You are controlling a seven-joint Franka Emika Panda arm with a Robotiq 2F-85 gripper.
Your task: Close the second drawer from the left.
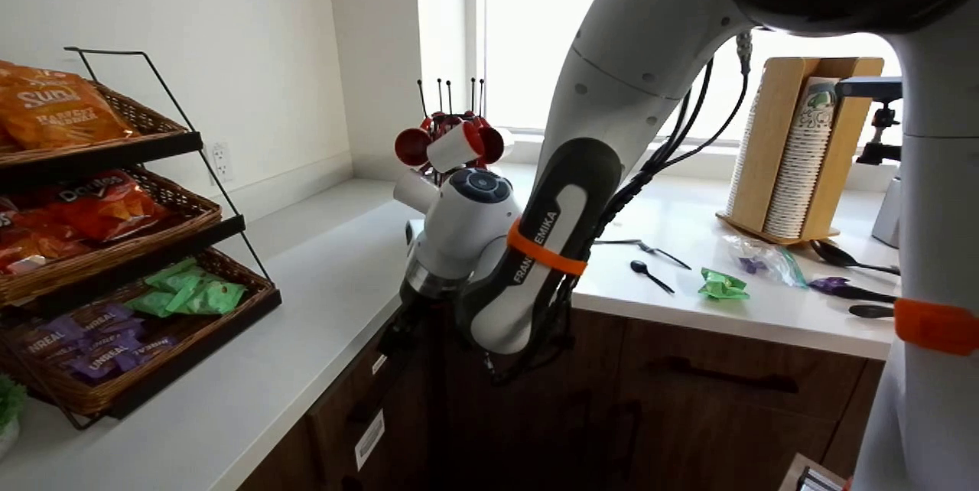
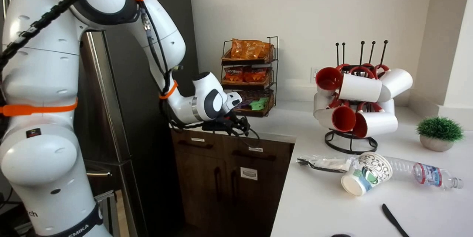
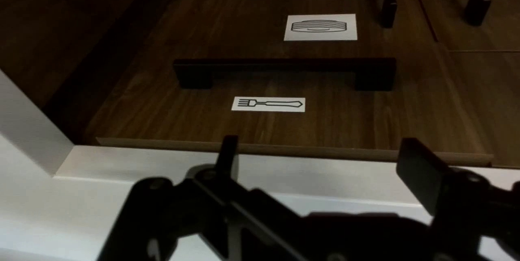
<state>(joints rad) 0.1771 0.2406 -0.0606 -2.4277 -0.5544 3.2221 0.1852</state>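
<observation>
In the wrist view the gripper (image 3: 319,147) has its two fingers (image 3: 421,175) spread wide with nothing between them, which suits a shove better than a grab. The second drawer from the left (image 3: 337,120) lies right ahead, its handle (image 3: 284,65) between eleven and twelve o'clock; the fingers overlap its top edge in that view, but I cannot tell whether they touch. A thin strip of that edge shows beside the counter (image 3: 308,175), so I judge the drawer to be a little out and wanting a push on its front. In an exterior view the drawer (image 2: 271,149) is at five o'clock from the gripper, under the counter near the corner. A fork card (image 3: 268,104) and, at twelve o'clock, a plate card (image 3: 321,28) on the door (image 3: 243,17) below are presumably there to tell people what goes where (a kindness to guests). The mug stand (image 2: 346,68), between two and three o'clock from the gripper, hangs its mugs (image 2: 360,87) clear of the counter, likely to save room; the snack rack (image 2: 247,61), between twelve and one, stacks its baskets (image 1: 122,246) for the same reason, I think. By count: one gripper, two drawers counting the first drawer (image 2: 211,139), two doors under them, three baskets, one bottle (image 2: 427,175), one paper cup (image 2: 366,174) and one knife (image 2: 393,220); the mugs overlap too much for a sure number.
</observation>
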